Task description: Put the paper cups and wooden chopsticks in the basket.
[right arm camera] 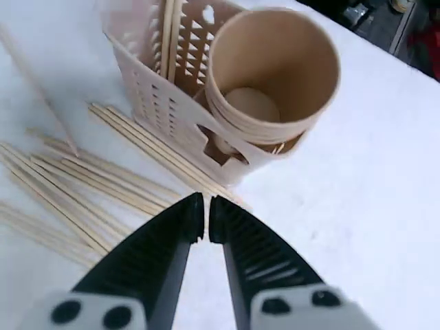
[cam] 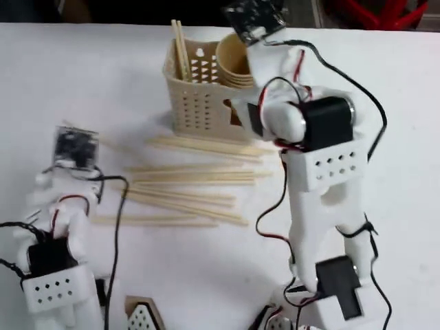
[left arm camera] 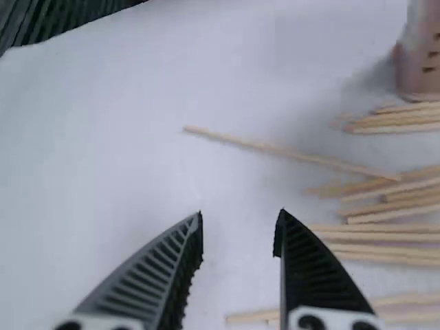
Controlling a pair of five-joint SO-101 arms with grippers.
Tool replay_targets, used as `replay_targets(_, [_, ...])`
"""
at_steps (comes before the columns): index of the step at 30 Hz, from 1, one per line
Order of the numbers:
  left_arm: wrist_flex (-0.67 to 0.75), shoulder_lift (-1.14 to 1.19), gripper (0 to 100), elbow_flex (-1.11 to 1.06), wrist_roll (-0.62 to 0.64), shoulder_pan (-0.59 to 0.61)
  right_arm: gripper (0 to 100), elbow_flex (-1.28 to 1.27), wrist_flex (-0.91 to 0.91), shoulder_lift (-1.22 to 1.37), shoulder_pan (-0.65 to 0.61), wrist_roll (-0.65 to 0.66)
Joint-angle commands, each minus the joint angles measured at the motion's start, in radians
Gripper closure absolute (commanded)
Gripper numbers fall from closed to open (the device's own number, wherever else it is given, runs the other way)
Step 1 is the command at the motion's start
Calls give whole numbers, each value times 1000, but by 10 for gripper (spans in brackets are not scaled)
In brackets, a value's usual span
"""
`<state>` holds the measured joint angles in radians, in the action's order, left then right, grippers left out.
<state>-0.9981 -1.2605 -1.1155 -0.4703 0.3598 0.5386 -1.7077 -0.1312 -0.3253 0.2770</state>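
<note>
Black ribbed plastic forms the two fingers of the right gripper (right arm camera: 206, 210). Their tips are pressed together with nothing between them. The gripper points down at the bare white table (right arm camera: 357, 206), just in front of the basket (right arm camera: 148, 103).

The basket is a beige perforated container standing upright. A nested stack of paper cups (right arm camera: 275, 75) sits inside it, mouths up, at the end beside this gripper. At the opposite end, a few upright chopsticks (right arm camera: 168, 31) lean against the basket wall.

Right arm (cam: 323, 172) pose: in the high view it runs from the near table edge toward the basket. It is bent at the elbow, and the wrist is above the cup end of the basket.

The left gripper (left arm camera: 240, 218) has its fingers spread apart and holds nothing. It hangs over bare table with its tips aimed down. The loose chopsticks (left arm camera: 385, 206) lie flat just beside it in a rough fan and do not touch it. A single chopstick (left arm camera: 289, 155) lies apart from the rest, angled across the table farther out.

Left arm (cam: 55, 247) pose: folded compactly at the near left corner of the table, wrist toward the loose chopsticks.

In the high view, the loose chopsticks lie on the table between the two arms, in front of the basket and roughly parallel to its long side.
</note>
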Motion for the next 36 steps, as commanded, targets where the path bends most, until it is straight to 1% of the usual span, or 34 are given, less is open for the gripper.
replay_targets(1, [-149, -10, 816, 141, -147, -160, 972, -114, 13, -88, 71, 3])
replay_targets(3, [-203, -10, 814, 167, -198, -220, 972, -213, 51, -130, 125, -5])
replay_targets(8, [-295, 30, 751, 213, -255, -294, 971, -525, 231, -255, 251, -126])
replay_targets(13, [-350, 259, 752, 282, -367, -337, 968, -850, 499, -374, 303, -157])
replay_targets(15, [-367, 366, 752, 302, -419, -372, 967, -961, 618, -398, 329, -193])
replay_targets(18, [-361, 509, 752, 307, -463, -433, 967, -1091, 774, -414, 377, -238])
replay_targets(21, [-328, 625, 753, 305, -483, -487, 967, -1171, 875, -409, 404, -264])
replay_targets(28, [-201, 871, 790, 310, -480, -573, 967, -1194, 903, -406, 407, -265])
replay_targets(33, [-98, 1010, 790, 310, -482, -575, 967, -1194, 901, -406, 407, -265])
replay_targets(36, [-80, 1069, 790, 324, -485, -570, 967, -1194, 901, -406, 407, -265])
